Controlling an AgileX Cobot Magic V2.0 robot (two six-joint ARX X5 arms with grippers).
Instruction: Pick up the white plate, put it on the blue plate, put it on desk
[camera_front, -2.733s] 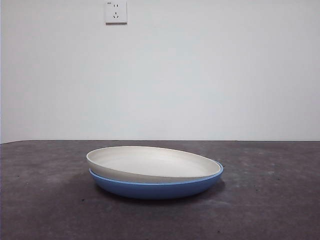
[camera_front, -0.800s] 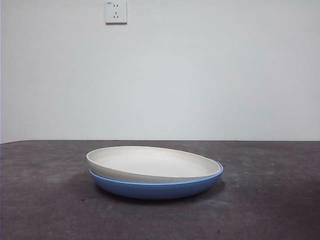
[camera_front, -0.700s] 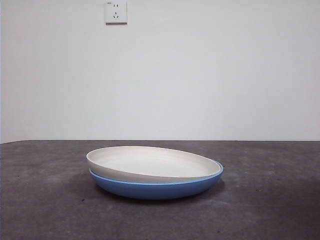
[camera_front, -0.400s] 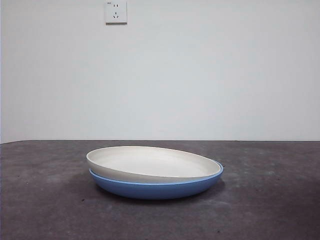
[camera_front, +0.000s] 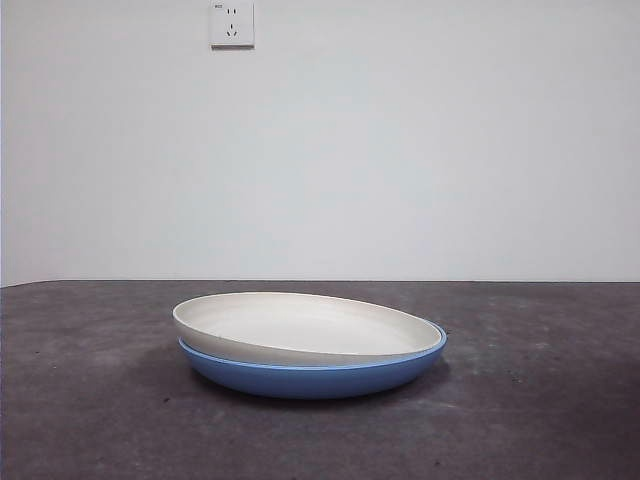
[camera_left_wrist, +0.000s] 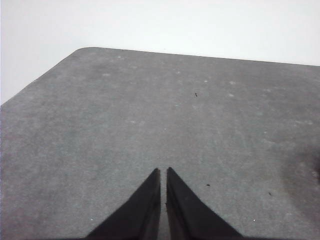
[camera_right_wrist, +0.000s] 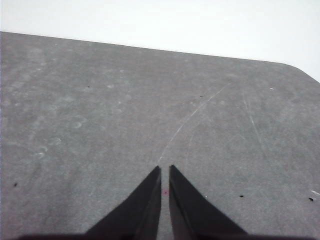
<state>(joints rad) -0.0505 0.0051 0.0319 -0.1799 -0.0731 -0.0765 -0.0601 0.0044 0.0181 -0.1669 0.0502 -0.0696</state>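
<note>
We see the white plate (camera_front: 300, 328) sitting in the blue plate (camera_front: 315, 378), tilted, its left rim raised and its right edge sunk inside the blue rim. Both sit mid-surface (camera_front: 80, 420) in the front view. The blue plate's inside is hidden by the white one, so only its outer wall and right rim show. A wall socket (camera_front: 232, 24) is up top. Neither arm shows in the front view. The left gripper (camera_left_wrist: 163, 171) has jaws clenched, nothing between, over bare surface; the right gripper (camera_right_wrist: 165, 169) is the same. Neither wrist view shows the plates.
</note>
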